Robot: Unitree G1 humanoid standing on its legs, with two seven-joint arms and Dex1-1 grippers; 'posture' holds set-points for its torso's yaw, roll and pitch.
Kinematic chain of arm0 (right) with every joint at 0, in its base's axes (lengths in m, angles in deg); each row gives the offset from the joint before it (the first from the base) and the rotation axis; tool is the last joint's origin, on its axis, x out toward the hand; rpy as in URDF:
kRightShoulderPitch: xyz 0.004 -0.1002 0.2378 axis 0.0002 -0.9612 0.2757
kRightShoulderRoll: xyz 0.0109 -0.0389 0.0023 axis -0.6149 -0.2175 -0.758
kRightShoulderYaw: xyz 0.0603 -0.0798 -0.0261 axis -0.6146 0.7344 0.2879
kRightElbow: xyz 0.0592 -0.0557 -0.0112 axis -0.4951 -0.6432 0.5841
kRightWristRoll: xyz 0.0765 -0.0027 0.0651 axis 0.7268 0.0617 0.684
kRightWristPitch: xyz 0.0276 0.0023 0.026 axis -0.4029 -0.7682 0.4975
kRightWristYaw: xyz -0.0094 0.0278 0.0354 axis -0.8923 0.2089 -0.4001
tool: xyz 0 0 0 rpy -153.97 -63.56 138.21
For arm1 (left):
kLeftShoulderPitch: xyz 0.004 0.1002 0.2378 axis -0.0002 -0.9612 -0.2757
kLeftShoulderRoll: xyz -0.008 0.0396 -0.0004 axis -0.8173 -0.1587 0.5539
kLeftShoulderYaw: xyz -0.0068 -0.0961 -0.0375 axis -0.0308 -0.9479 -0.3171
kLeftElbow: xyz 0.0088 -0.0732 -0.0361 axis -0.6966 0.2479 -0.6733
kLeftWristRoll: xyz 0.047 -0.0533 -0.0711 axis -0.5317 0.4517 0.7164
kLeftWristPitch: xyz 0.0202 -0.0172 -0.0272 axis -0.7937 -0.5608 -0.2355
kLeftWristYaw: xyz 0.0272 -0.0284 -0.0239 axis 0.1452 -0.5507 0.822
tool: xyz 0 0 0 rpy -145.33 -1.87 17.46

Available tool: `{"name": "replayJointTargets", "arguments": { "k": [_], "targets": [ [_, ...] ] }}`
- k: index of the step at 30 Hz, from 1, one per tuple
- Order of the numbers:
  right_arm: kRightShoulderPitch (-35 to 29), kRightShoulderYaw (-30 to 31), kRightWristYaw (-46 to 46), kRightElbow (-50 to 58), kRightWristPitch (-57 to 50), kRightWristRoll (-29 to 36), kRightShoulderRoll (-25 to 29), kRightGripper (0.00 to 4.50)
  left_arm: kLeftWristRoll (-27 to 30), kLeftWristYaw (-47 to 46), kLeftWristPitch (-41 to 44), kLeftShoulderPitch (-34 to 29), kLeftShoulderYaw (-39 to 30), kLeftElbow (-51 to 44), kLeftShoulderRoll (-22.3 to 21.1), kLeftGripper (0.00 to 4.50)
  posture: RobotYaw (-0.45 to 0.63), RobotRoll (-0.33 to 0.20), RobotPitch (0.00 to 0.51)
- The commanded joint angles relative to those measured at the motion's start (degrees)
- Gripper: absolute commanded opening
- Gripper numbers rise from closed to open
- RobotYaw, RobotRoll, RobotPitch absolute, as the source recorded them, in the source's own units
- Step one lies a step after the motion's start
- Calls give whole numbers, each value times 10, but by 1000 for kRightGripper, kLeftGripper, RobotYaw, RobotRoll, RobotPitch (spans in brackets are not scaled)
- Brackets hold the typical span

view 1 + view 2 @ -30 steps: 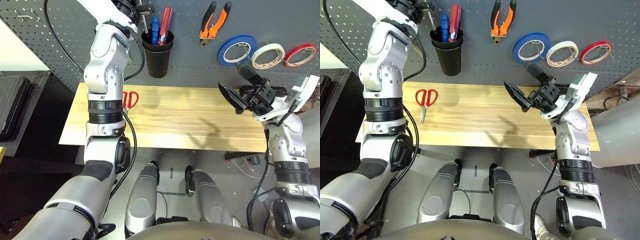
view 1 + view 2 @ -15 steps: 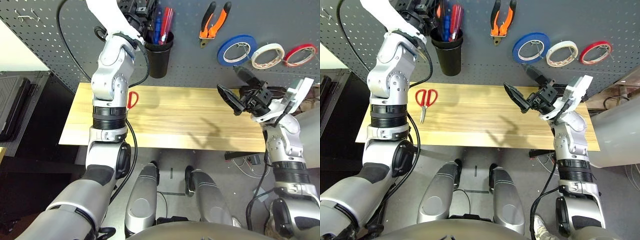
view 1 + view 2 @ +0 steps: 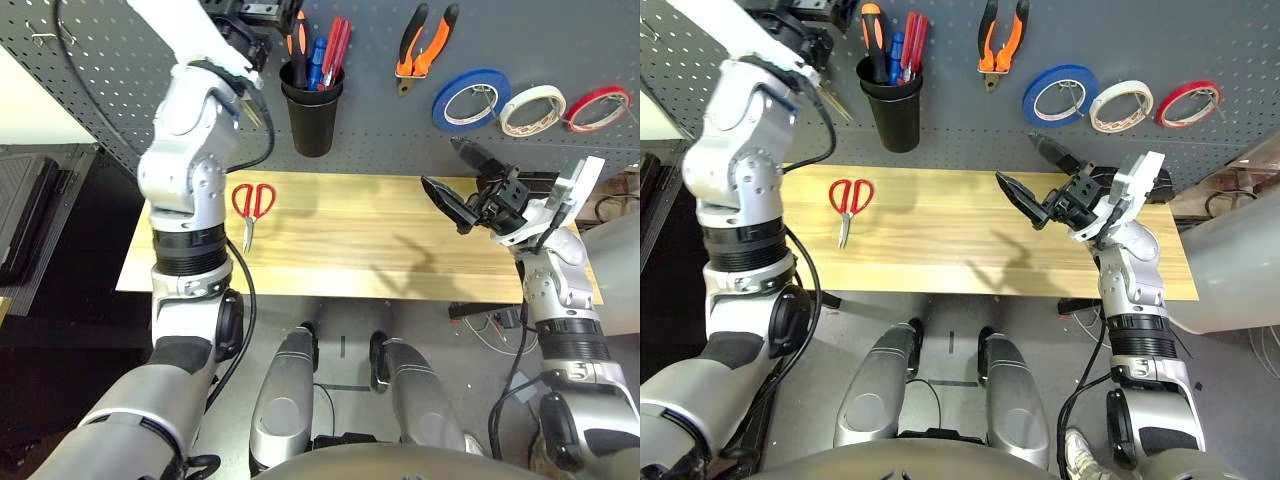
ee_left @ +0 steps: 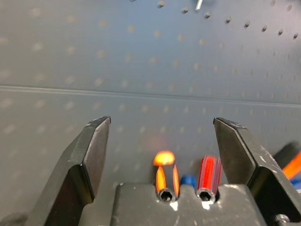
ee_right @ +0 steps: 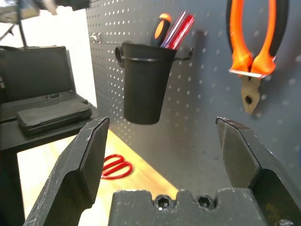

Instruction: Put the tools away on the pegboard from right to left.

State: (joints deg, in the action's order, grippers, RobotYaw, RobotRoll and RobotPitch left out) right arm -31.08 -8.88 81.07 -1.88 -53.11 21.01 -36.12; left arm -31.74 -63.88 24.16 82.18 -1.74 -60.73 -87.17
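Note:
On the pegboard (image 3: 130, 90) hang the orange-and-black pliers (image 3: 428, 45) and the whitish tape ring (image 3: 532, 108). The orange-and-black screwdriver (image 3: 298, 45) stands in the black cup (image 3: 312, 115) beside a blue and a red handle. Red-handled scissors (image 3: 250, 205) lie flat on the left part of the wooden table (image 3: 380, 240). My left gripper (image 4: 161, 120) is open and empty, raised against the pegboard just left of the cup's top. Over the table's right part, my right gripper (image 3: 442, 165) hovers open and empty, pointing at the pegboard.
A blue tape ring (image 3: 473, 98) and a red tape ring (image 3: 598, 108) flank the whitish one. Bare metal hooks (image 3: 45, 38) sit at the pegboard's upper left. A black case (image 3: 30, 210) lies on a dark stand left of the table.
My left gripper opened and let go of the screwdriver, which now stands in the cup. The left arm then drew back to the left. The right gripper drifted slightly left and down.

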Motion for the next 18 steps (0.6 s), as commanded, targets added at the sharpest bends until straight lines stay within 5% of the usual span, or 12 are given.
{"name": "replayJointTargets", "arguments": {
  "k": [1, 10, 18],
  "targets": [
    [-22, 20, 3, 9, -20, -21, 13, 4500, 34, -11, 82, -53, -5, -95, -9, 4472, 288, 0, 226],
    [-33, 85, -51, 15, -91, -113, 37, 4500, 42, -21, 149, -229, -1, -184, -7, 4472, 318, 0, 239],
    [-30, 139, -111, -10, -123, -191, 23, 4500, -19, -17, 103, -332, 42, -124, -9, 4472, 324, 0, 252]
  ]
}}
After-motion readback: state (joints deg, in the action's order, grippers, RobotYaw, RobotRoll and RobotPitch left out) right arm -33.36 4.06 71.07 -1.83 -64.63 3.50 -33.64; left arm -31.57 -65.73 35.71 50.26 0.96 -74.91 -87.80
